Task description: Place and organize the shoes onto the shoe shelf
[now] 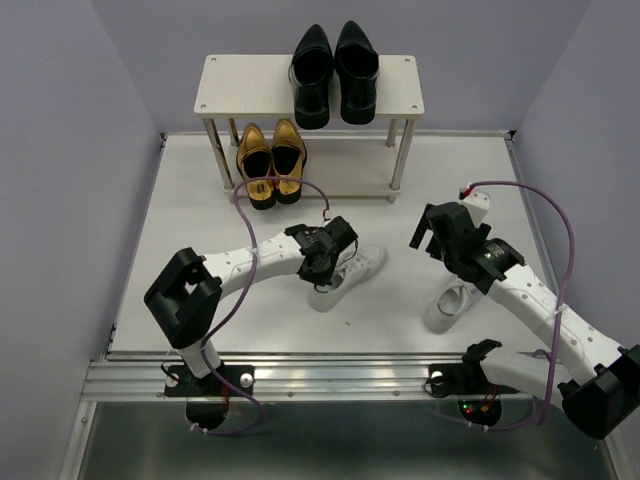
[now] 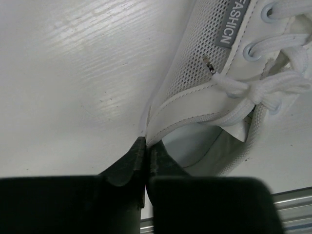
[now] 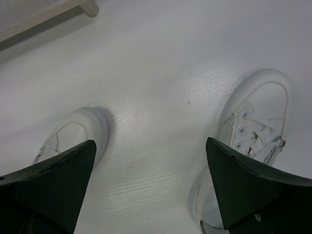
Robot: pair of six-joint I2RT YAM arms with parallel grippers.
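The shoe shelf stands at the back. Two black dress shoes sit on its top board and two gold loafers on its lower board at the left. One white sneaker lies on the table mid-front. My left gripper is shut on its collar edge, pinching the rim in the left wrist view, with the sneaker's mesh side and laces beyond. The other white sneaker lies beside my right arm. My right gripper is open and empty above the table, with a sneaker on each side.
A shelf leg shows at the top left of the right wrist view. Purple cables loop over both arms. The right part of the lower board is bare. The metal rail runs along the table's near edge.
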